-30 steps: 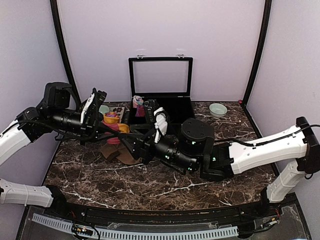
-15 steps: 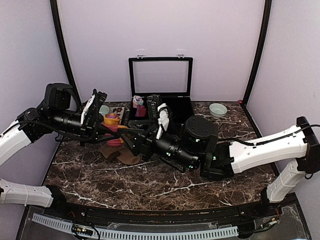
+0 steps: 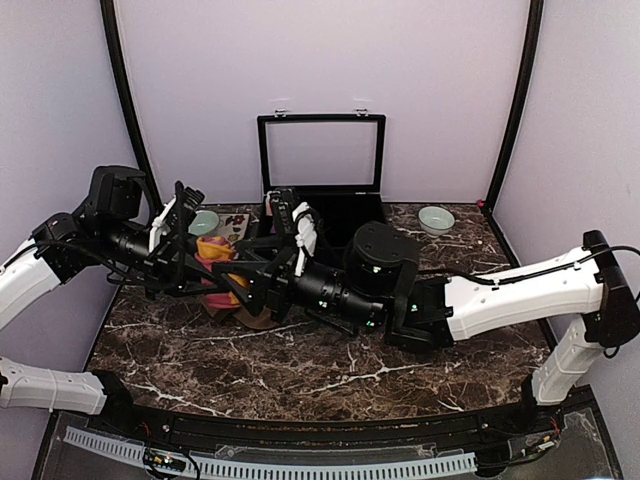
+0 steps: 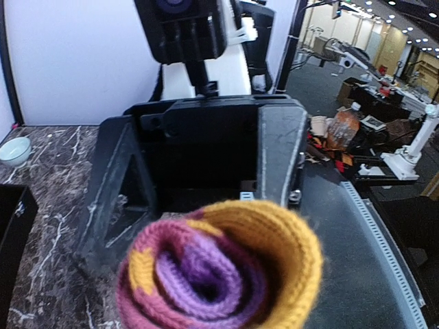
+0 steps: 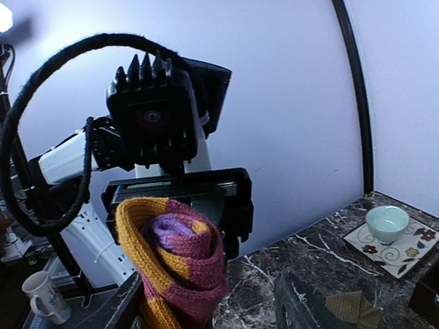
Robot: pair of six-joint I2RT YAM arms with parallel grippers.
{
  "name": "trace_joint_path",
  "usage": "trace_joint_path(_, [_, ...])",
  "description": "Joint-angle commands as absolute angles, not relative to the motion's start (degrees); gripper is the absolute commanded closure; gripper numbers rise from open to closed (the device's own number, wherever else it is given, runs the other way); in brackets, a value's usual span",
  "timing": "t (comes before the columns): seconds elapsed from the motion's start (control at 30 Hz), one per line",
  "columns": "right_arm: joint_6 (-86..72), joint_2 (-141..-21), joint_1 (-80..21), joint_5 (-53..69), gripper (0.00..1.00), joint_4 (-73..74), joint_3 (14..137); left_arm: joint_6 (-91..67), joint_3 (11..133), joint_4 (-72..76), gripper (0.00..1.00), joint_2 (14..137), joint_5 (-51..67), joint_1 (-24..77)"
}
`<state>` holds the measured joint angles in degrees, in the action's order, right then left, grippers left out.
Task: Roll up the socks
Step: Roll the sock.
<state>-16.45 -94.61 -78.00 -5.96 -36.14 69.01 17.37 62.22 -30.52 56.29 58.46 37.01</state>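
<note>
Maroon sock roll (image 4: 219, 267) in left gripper (image 5: 182, 205) hides its fingers; bowl (image 4: 14, 151) beyond.

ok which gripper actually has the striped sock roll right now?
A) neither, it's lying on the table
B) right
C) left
C: the striped sock roll is clamped in the left gripper, while the right gripper faces it with its jaws apart.

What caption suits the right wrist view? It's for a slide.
Left gripper holds a rolled maroon-and-orange sock up to the open right gripper.
</note>
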Motion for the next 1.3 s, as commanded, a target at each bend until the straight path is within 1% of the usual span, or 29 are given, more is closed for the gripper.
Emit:
trace_joint_path(0.0, [-16.52, -93.17, -75.05, 5.4, 0.4, -38.96, 67.94, 18.34, 63.81, -33.8, 1.0, 56.07, 73.52, 37.44])
trace_joint_path(0.1, [-17.09, -93.1, -73.65, 11.52, 0.41, -38.25, 68.4, 17.2, 63.42, -33.17, 1.0, 55.99, 76.54, 37.37])
trace_joint_path(0.23, [-15.49, -95.39, -73.2, 18.3, 0.41, -33.74, 73.18, 15.43, 63.39, -31.9, 1.0, 56.07, 79.21, 37.41])
trace_joint_path(0.33, [-16.17, -97.4, -72.83, 23.08, 0.44, -33.51, 75.28, 14.14, 63.54, -30.94, 1.0, 56.29, 80.49, 37.44])
trace_joint_path(0.47, [-16.96, -98.95, -72.69, 25.98, 0.49, -34.47, 76.34, 13.9, 63.48, -30.88, 1.0, 56.34, 80.4, 37.43])
trace_joint_path(0.63, [-16.76, -101.25, -72.69, 29.05, 0.5, -33.6, 79.01, 13.71, 62.89, -30.24, 1.0, 56.59, 79.11, 37.44])
trace_joint_path(0.67, [-16.51, -101.51, -72.72, 29.71, 0.53, -33.68, 79.35, 13.5, 62.85, -30.17, 1.0, 56.68, 78.87, 37.42])
trace_joint_path(0.73, [-15.8, -102.04, -72.68, 31.01, 0.67, -32.77, 80.31, 13.3, 62.84, -30.13, 0.99, 56.99, 78.54, 37.44])
trace_joint_path(0.83, [-15.41, -102.89, -72.36, 32.78, 1.0, -31.05, 81.7, 13.91, 63.06, -31.2, 0.96, 57.29, 77.96, 37.44])
trace_joint_path(0.87, [-15.8, -103.0, -72.16, 33.03, 1.0, -30.62, 81.89, 14.13, 63.14, -31.44, 0.95, 57.38, 77.64, 37.44])
trace_joint_path(0.9, [-16.23, -103.01, -71.99, 33.11, 1.0, -30.16, 81.72, 14.45, 63.33, -31.82, 0.9, 57.39, 77.29, 37.44])
trace_joint_path(1.0, [-16.48, -102.38, -71.4, 33.26, 1.0, -28.54, 81.05, 14.61, 64.05, -32.61, 0.65, 57.63, 75.02, 37.42])
trace_joint_path(1.07, [-16.43, -101.15, -70.91, 32.64, 1.0, -28.19, 79.5, 15.23, 64.72, -33.99, 0.5, 57.84, 70.35, 37.38])
trace_joint_path(1.13, [-16.59, -99.37, -70.02, 31.1, 1.0, -28.59, 77.0, 17.46, 65.54, -36.45, 0.25, 58.19, 65.7, 37.26])
trace_joint_path(1.17, [-16.64, -98.42, -69.49, 30.32, 1.0, -28.8, 75.74, 18.76, 66.03, -37.83, 0.15, 58.51, 62.82, 37.16])
trace_joint_path(1.2, [-16.62, -97.44, -68.78, 29.29, 1.0, -28.69, 74.37, 20.59, 66.54, -39.8, 0.11, 58.91, 60.18, 36.91])
trace_joint_path(1.27, [-16.42, -95.35, -66.95, 26.54, 1.0, -27.99, 71.72, 24.75, 68.18, -44.3, 0.07, 60.26, 54.53, 35.84])
